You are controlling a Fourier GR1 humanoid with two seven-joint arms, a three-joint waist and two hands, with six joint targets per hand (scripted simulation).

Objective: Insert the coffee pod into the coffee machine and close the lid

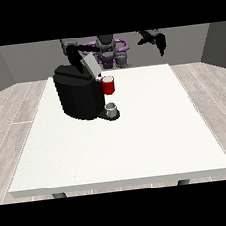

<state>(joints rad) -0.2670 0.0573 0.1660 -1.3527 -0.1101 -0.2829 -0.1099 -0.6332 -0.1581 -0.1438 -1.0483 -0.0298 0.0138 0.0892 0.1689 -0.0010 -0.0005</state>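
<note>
The coffee machine [78, 96], black, stands left of centre on the far half of the white table [138, 142], its lid [88, 64] tilted up and open. A red thing at the machine [109, 85] sits at its right front; below it, a grey cup rests on the machine's base. My hand at the view's left [72, 52] is behind the lid; I cannot tell its fingers. My hand at the view's right [153, 38] hangs raised beyond the far edge, fingers relaxed, holding nothing.
</note>
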